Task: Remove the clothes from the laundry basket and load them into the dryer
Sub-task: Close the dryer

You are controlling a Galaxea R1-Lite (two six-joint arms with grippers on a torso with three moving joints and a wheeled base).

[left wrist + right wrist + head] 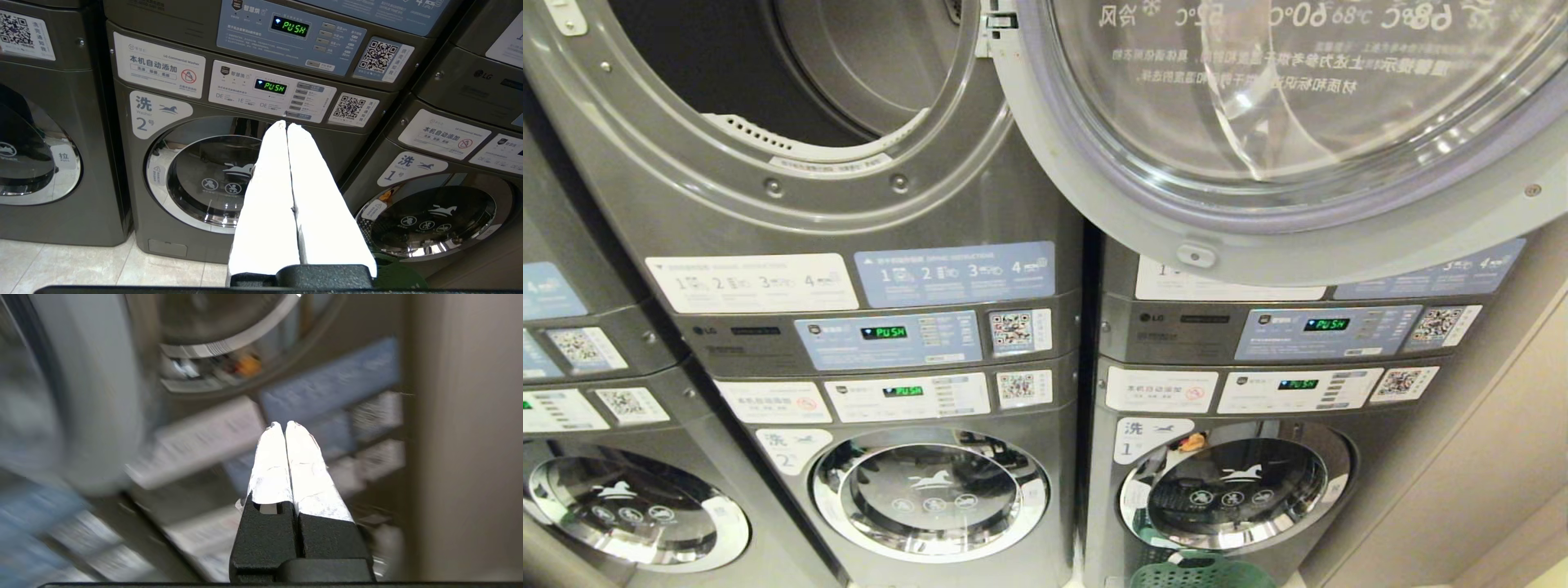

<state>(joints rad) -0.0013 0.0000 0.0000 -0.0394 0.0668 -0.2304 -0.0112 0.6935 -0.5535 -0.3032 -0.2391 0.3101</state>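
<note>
**Both tools closed and empty, dryer mouth open above**

While my left tool (287, 124) hangs low with its white fingers (269, 196) pressed together on nothing, it faces the washer marked 2 (212, 179), well apart from that closed door. My right tool (284, 424) is also closed and holds nothing; its wrist view is blurred, with a beige wall (461, 437) on one side of it and a grey rounded machine edge on the other, so the room there is a narrow channel.

From my head, the dryer (792, 98) stands open at upper left, its round rim clear and the drum dark inside. Its door (1282, 147) swings out to the right, covering the top of the neighbouring machine, and the door's lower edge overhangs the control panels (1327, 331). The laundry basket (1201, 572), green, shows only its rim at the bottom edge, in front of the washer marked 1 (1233, 490); I cannot see any clothes in it. Neither arm shows in my head view.
</note>
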